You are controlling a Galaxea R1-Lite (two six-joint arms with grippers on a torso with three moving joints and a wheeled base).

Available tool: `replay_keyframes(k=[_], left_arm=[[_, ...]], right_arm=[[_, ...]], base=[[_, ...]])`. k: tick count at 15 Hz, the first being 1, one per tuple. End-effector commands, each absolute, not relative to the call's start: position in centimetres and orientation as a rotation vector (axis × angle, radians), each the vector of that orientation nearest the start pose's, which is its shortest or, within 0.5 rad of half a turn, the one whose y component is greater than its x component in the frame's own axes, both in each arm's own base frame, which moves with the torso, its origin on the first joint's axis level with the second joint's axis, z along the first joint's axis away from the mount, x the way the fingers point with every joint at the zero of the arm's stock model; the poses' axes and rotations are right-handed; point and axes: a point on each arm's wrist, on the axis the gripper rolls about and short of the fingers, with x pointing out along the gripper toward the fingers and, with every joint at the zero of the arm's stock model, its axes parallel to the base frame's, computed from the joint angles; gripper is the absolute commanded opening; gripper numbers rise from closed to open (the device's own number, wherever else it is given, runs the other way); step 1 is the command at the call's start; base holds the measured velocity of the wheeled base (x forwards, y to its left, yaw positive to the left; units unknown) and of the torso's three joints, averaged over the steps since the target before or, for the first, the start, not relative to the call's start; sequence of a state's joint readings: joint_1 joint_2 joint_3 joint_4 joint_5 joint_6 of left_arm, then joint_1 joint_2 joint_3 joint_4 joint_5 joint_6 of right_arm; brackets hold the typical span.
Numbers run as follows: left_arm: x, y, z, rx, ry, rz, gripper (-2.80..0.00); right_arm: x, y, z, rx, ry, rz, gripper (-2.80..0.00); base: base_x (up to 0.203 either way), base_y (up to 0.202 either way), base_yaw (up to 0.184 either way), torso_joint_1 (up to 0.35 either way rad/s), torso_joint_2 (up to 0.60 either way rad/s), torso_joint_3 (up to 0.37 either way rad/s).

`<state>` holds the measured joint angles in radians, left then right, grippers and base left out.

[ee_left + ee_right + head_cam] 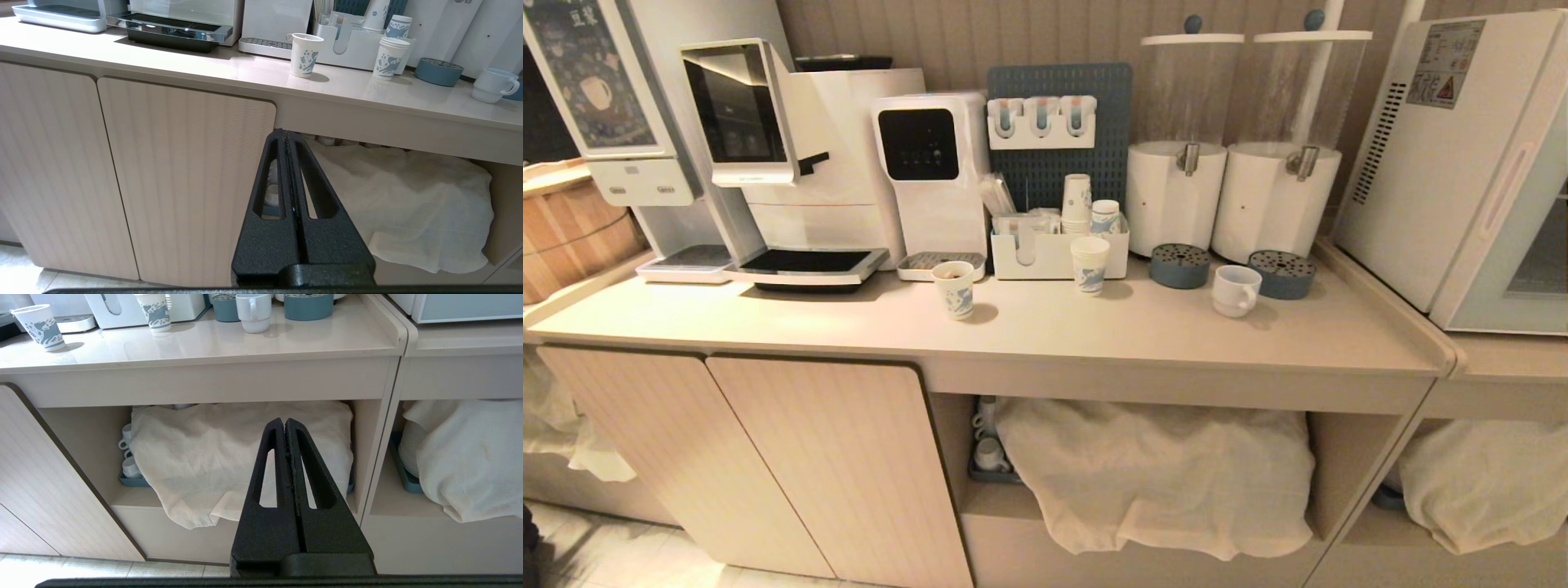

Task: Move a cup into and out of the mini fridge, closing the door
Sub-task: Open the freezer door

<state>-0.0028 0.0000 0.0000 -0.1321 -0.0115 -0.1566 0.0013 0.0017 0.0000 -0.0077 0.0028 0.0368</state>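
The counter point(1029, 327) is the reference for everything here. At its right end, on a slightly lower adjoining top, stands the mini fridge point(1445, 155), turned so that its vented side faces the counter and its door point(1515, 245) looks out toward the robot, closed. That angle probably suits a reach from the front, though the fridge runs out of the head view, so the door's far edge and whatever lies behind the glass cannot be made out.

Along the back of the counter stand two drink dispensers point(1233, 155), each with a blue drip tray under its tap. The cup point(1236, 290) sits upright on the counter just in front of the gap between those trays, its handle toward the front edge. It is apart from both trays and well clear of the paper cups point(954, 289) further left, so it seems easy to pick out.

Below the counter, a white cloth point(1160, 482) covers the open shelf, hiding most of what is stored there; a few mugs show at its left.

Both arms hang low in front of the counter, out of the head view. The left gripper point(287, 139) and right gripper point(284, 426) each have their fingers pressed together, holding nothing.
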Motion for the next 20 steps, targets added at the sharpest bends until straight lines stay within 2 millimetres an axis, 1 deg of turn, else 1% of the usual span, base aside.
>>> replay_keyframes(k=[1,5,7,20], left_arm=[[-2.07,-0.02,7.79,-0.157,-0.097,-0.023,-2.80],[-2.07,-0.02,7.79,-0.157,-0.097,-0.023,-2.80],[-2.07,-0.02,7.79,-0.157,-0.097,-0.023,-2.80],[-2.07,-0.02,7.79,-0.157,-0.097,-0.023,-2.80]], right_arm=[[-2.26,0.00,7.63,0.038,-0.005,0.005,-2.80],[-2.26,0.00,7.63,0.038,-0.005,0.005,-2.80],[-2.26,0.00,7.63,0.038,-0.005,0.005,-2.80],[-2.26,0.00,7.65,0.038,-0.006,0.005,-2.80]], base=[[0.000,0.000,0.000,0.000,0.00,0.000],[0.000,0.000,0.000,0.000,0.00,0.000],[0.001,-0.090,0.015,0.002,0.01,0.002],[0.000,-0.195,0.001,0.003,0.00,0.002]])
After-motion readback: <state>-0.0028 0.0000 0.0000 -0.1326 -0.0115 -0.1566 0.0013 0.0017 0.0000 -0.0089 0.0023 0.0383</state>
